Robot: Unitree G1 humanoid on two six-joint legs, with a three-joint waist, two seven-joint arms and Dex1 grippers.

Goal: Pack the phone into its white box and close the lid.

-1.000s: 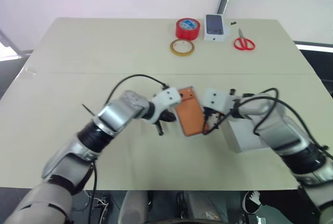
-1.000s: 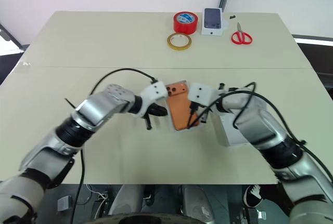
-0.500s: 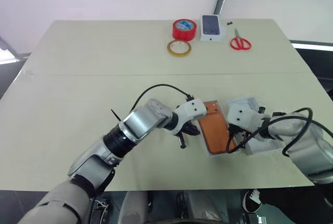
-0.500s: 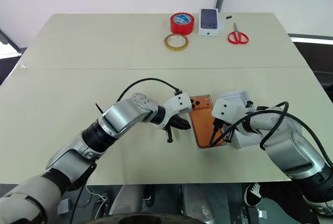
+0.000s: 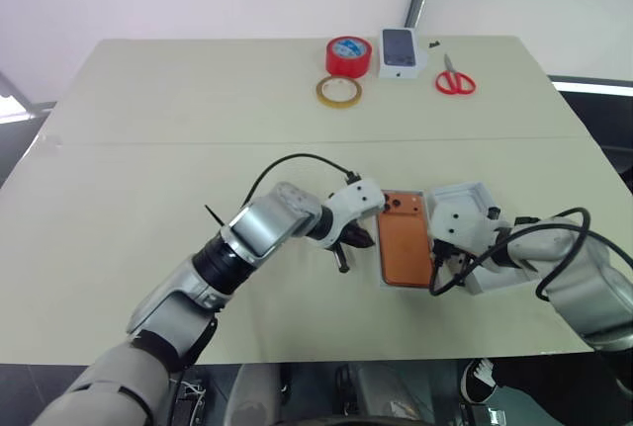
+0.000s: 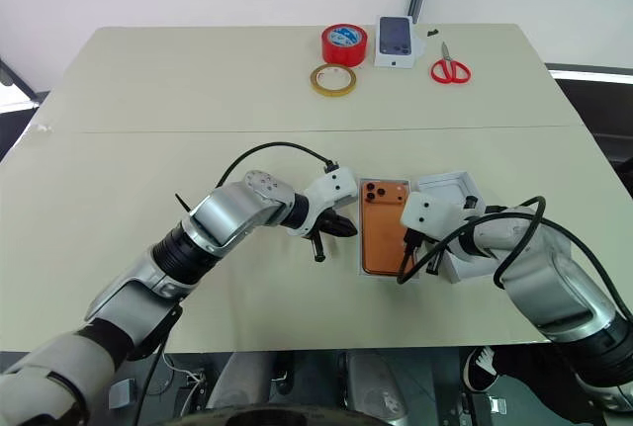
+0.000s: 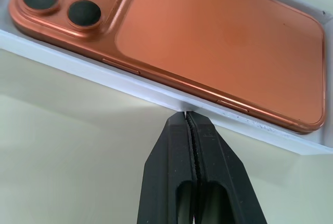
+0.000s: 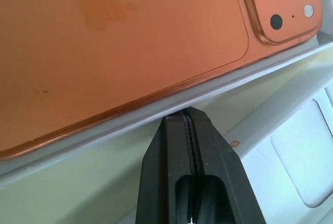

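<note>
We see the phone [image 6: 384, 227] lying back-up in the white box [image 7: 156, 93], its three lenses toward twelve o'clock, on the near half of the table [image 6: 148, 100]. At the box's nine o'clock edge our left gripper [image 6: 331, 231] has its fingers pressed together, tips right at the rim; the left forearm reaches in from seven o'clock with the wrist bent toward the box. At the three o'clock edge our right gripper [image 6: 407, 266] is likewise pressed together and holds nothing, its elbow out toward four o'clock. The lid [image 6: 453, 192] lies just beyond, at the box's two o'clock. At the far edge sit a red tape roll [image 6: 343, 42], yellow tape ring [image 6: 333, 79], small carton [image 6: 396, 41] and scissors [image 6: 447, 68].
</note>
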